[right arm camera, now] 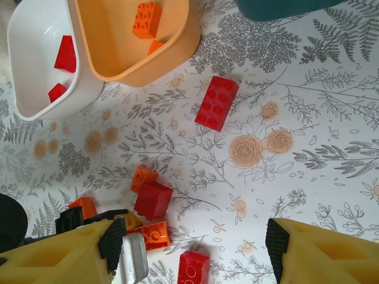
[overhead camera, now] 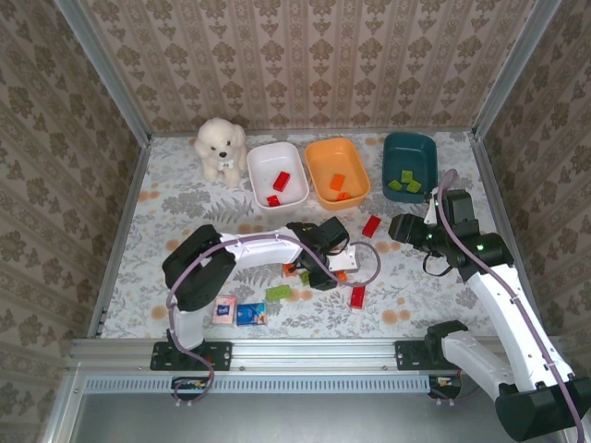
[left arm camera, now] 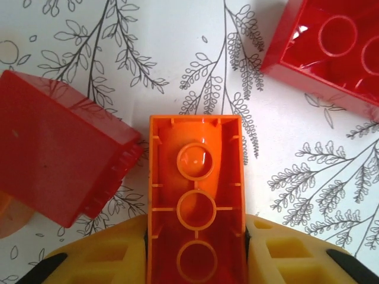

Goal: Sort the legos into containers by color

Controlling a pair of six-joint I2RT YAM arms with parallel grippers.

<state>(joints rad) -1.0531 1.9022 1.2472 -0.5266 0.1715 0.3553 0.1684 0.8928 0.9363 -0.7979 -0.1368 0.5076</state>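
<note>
Top camera first. My left gripper [overhead camera: 331,269] is down among the loose legos [overhead camera: 294,269] in the middle of the counter [overhead camera: 185,203]. My right gripper [overhead camera: 404,228] hangs off to the right, near a lone red brick [overhead camera: 371,226]. Along the back wall there's the white tray [overhead camera: 261,153] with two red pieces in it, the orange tray [overhead camera: 319,148] with two orange ones, and the teal tray [overhead camera: 411,139] with three lime green ones. A plush dog [overhead camera: 220,148] sits just left of the white tray. Toward the near edge lie a green brick [overhead camera: 278,293], another red piece [overhead camera: 357,296], and a pink packet [overhead camera: 224,310] next to a blue packet [overhead camera: 250,314].

Left wrist cam: my left gripper is clamped on an orange brick [left arm camera: 196,207]. Its hollow underside faces the lens and my yellow fingers [left arm camera: 95,260] press on both long sides. A big red block [left arm camera: 59,154] sits just left of it. Its corner is either touching or a hair off, I honestly can't tell. An upturned red brick [left arm camera: 331,47] lies at the top right, apart from the orange brick.

Right wrist cam: my right gripper's jaws are spread wide with nothing between them, above the floral counter. Below is the pile of red and orange legos. The lone red brick lies nearer the trays, and the white and orange trays sit touching side by side.
</note>
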